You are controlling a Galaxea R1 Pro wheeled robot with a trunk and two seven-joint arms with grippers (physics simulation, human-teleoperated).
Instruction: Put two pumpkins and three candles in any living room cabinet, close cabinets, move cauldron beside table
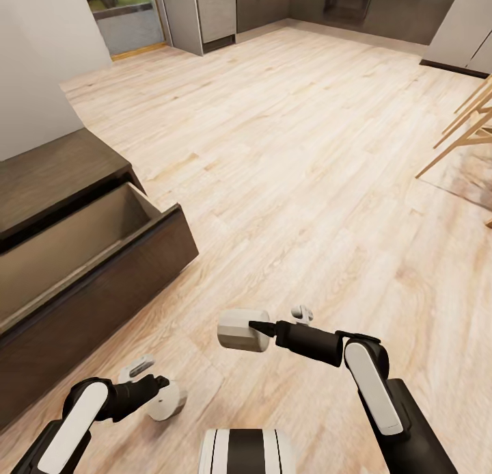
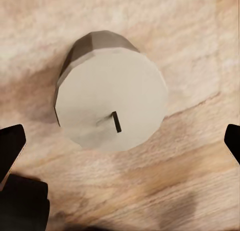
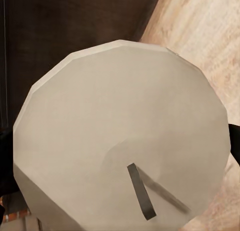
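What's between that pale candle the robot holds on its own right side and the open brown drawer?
Just bare wood floor, as the head view shows. The candle sits in the right end effector, and nothing lies between it and the open cabinet drawer.

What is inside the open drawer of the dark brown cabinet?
The open drawer of the cabinet shows only pale beige walls and floor; no object is visible in it. Its part toward the cabinet body is covered by the cabinet top, so that cannot be checked.

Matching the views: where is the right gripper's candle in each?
Head: candle lower centre, held at the right gripper.
Right wrist: candle centre, wick end facing the camera.
Left wrist: other candle, between open left fingers.
Shared landmark: floor.
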